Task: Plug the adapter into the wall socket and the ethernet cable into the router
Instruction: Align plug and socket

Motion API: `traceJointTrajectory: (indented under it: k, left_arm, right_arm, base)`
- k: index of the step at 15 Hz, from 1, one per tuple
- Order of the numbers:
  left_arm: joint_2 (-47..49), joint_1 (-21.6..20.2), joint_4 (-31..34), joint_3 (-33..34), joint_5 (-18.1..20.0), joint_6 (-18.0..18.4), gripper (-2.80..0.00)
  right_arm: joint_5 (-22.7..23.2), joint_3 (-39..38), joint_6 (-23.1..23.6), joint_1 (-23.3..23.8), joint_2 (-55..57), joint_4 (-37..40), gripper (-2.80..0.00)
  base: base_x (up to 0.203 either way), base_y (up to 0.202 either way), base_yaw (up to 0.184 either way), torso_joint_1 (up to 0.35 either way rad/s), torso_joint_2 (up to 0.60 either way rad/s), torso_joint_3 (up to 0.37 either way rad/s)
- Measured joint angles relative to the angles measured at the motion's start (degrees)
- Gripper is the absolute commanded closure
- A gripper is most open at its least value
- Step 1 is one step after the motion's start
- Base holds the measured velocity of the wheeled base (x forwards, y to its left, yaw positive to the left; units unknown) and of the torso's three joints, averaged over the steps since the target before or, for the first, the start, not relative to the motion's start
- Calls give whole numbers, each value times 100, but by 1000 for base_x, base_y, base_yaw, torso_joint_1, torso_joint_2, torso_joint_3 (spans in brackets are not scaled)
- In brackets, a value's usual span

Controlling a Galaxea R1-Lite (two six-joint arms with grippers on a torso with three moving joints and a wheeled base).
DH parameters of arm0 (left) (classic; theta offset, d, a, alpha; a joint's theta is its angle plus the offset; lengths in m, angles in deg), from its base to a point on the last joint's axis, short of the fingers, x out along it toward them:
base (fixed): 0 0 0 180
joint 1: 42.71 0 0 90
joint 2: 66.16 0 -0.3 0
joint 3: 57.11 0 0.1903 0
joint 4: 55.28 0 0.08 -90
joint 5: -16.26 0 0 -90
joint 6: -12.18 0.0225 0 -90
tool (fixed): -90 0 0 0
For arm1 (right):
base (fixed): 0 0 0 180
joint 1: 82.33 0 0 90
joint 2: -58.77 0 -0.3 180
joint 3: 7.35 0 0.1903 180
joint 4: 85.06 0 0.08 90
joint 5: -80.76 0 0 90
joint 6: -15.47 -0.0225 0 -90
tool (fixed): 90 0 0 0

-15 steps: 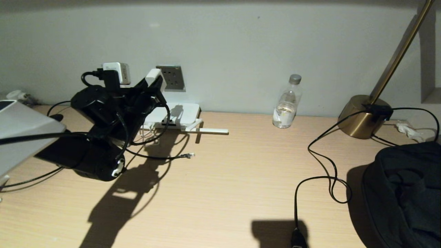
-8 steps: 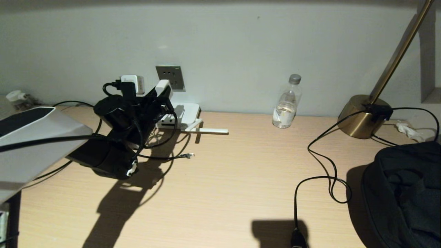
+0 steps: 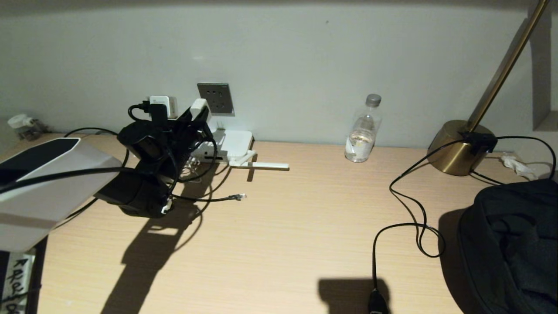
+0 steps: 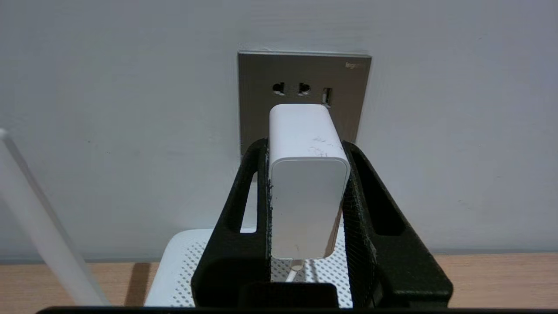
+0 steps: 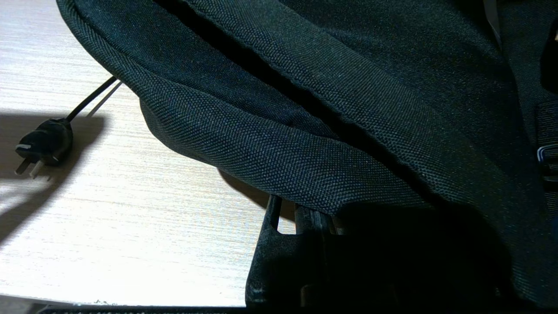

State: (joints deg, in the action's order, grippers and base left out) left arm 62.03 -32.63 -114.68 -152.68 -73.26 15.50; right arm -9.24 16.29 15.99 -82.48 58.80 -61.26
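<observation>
Adapter, small white rounded plastic block (image 3: pixel 199 107): from the head camera I see my left gripper (image 3: pixel 195 114) clamping it near the bench's back edge, before the grey metallic wall socket (image 3: pixel 215 99). Left wrist: its nose faces the plate, aligned for insertion I judge. Right wrist: my right gripper is shut and empty, beside a black fabric bag (image 5: pixel 348 109).

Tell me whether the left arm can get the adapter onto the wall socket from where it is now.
Probably yes. The left claw grips the adapter squarely facing the wall socket, and nothing shows between them. The router lies below that path. Whether the pins line up with the holes cannot be seen.
</observation>
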Motion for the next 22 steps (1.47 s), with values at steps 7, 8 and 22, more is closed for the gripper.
traceJointTrajectory:
  k: [7,8,22]
  left_arm:
    - [213,2,108,-434,29,-4,0]
    - [240,2,111,-460,29,-4,0]
    - [449,2,343,-998,23,-2,0]
  right_arm:
    - [0,0,0,0,0,0,0]
    - [0,0,0,0,0,0,0]
    - [0,0,-2,0,0,2,0]
  base:
    - [0,0,0,0,0,0]
    - [0,0,0,0,0,0]
    - [0,0,0,0,0,0]
